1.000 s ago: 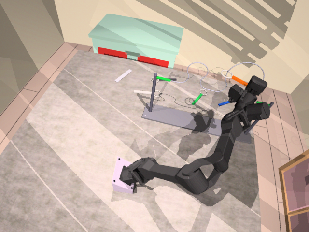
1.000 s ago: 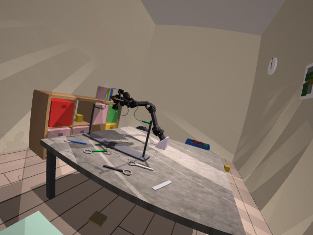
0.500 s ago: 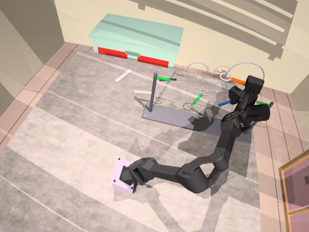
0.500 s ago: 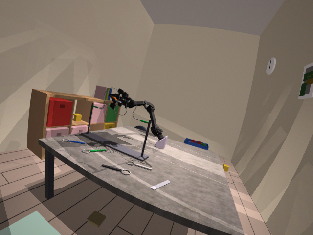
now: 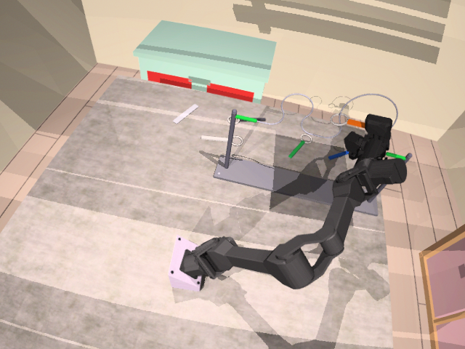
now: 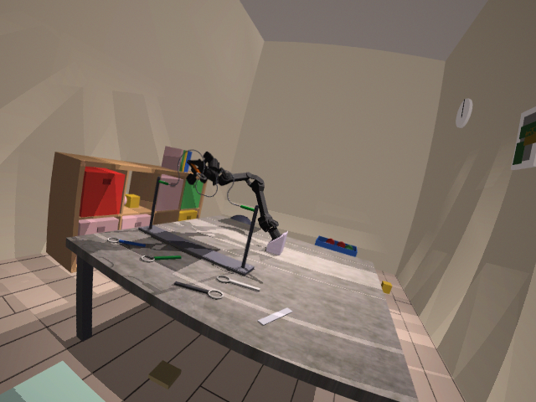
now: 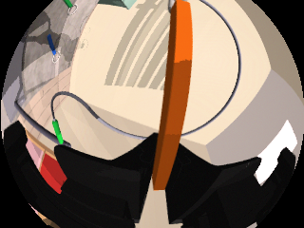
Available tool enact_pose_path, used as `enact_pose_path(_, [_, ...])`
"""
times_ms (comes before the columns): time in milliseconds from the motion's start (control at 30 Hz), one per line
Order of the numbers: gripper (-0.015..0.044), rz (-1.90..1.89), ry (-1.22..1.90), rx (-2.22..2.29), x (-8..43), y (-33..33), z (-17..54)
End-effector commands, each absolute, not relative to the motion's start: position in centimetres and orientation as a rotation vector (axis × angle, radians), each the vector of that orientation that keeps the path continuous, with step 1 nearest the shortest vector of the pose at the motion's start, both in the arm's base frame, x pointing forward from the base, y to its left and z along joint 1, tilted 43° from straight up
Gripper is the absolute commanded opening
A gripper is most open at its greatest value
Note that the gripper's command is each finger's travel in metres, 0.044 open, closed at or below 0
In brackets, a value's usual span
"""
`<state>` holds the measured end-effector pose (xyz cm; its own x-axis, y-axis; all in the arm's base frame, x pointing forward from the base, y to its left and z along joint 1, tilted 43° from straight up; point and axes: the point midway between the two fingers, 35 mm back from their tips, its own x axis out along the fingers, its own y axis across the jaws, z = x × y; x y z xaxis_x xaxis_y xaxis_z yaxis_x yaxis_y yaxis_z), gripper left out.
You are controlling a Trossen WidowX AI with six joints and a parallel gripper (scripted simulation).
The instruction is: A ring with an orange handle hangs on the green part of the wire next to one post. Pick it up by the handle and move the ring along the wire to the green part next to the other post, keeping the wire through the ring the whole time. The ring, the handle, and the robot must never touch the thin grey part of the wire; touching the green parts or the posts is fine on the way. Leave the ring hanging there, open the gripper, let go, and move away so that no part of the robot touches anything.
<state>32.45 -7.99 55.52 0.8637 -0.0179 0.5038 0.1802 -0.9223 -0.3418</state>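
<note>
My gripper [image 5: 365, 125] [image 7: 160, 138] is shut on the orange handle [image 5: 355, 123] [image 7: 178, 81], high above the table near the right post [image 5: 382, 187]. The pale ring [image 5: 330, 121] at the handle's far end is around the thin grey wire [image 5: 397, 109] [image 7: 239, 62], between its middle dip and the large right-hand arch, by the look of the top view. Whether ring and wire touch cannot be told. One green part [image 5: 245, 118] [image 6: 247, 208] is by the left post [image 5: 230, 139] [image 6: 249, 238]; the other [image 5: 396, 155] [image 6: 163, 182] [image 7: 57, 132] is by the right post, partly behind the arm.
The grey base plate [image 5: 255, 178] joins the posts. Loose ringed wands lie beyond it: green [image 5: 296, 149], blue [image 5: 338, 154], white [image 5: 214, 138] and dark [image 6: 190, 286]. A pale strip [image 5: 185, 113] lies at the back left. The wire's large arch rises beside the gripper.
</note>
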Motion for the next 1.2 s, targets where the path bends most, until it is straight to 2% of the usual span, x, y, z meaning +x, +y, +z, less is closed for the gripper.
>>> enact_pose_path(0, [-0.0150,-0.732,-0.138,-2.701,32.5,-7.9,55.6])
enact_pose_path(600, [-0.0150,-0.742,-0.148,-2.731,32.5,-9.2,55.3])
enact_pose_path(1167, [-0.0150,-0.798,-0.039,-2.458,31.9,-13.1,52.8])
